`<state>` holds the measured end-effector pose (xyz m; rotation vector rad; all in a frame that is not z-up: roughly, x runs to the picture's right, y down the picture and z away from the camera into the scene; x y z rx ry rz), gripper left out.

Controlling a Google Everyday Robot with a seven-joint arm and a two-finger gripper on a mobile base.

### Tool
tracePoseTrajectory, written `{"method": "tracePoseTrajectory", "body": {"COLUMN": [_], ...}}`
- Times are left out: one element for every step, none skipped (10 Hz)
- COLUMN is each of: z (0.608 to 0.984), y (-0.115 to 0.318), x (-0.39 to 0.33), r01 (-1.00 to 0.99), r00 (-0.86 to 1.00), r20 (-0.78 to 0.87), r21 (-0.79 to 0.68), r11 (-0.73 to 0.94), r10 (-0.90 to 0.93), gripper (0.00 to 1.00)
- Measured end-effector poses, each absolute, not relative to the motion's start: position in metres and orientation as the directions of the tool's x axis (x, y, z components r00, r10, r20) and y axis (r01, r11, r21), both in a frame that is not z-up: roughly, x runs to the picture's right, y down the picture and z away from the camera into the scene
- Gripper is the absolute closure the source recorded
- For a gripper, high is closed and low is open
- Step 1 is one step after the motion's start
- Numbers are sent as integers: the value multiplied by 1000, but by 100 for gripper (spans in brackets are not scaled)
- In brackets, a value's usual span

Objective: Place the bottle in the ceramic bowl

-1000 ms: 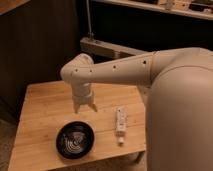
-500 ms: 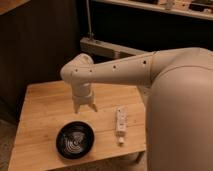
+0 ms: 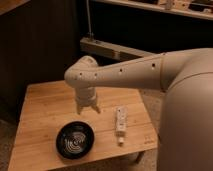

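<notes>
A slim white bottle (image 3: 120, 124) lies flat on the wooden table (image 3: 45, 107), cap end toward the front edge, right of centre. The black ceramic bowl (image 3: 74, 139) with pale swirl lines inside sits near the table's front edge, left of the bottle, with nothing in it. My gripper (image 3: 87, 108) hangs from the white arm above the table's middle, between bowl and bottle and a little behind both. Its two fingers point down, spread apart, holding nothing.
The white arm (image 3: 130, 72) reaches in from the large white robot body (image 3: 187, 125) at the right. A dark wall and a metal frame (image 3: 110, 50) stand behind the table. The floor shows at the left and below the front edge.
</notes>
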<state>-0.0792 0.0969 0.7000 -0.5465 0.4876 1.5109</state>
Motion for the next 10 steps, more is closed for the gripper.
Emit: {"method": "tracePoseTrajectory", "body": {"z": [712, 721, 735, 753, 765, 773, 783, 788, 792, 794], "y": [86, 78, 66, 50, 42, 37, 33, 32, 34, 39], "x": [-61, -49, -30, -2, 17, 32, 48, 55, 58, 61], "r01": [-999, -998, -996, -994, -991, -987, -983, -980, -980, -978], "r00": [-7, -17, -32, -63, -90, -118, -148, -163, -166, -174], "r20": [-598, -588, -574, -557, -548, -541, -533, -529, -525, -526], "r21": [-37, -42, -47, -44, -34, -24, -14, -8, -8, -6], "r11": [-37, -52, -72, -105, -130, -156, -183, -197, -201, -208], "r10": [802, 809, 818, 828, 832, 833, 833, 833, 834, 833], "gripper": [35, 35, 35, 35, 35, 35, 35, 35, 35, 35]}}
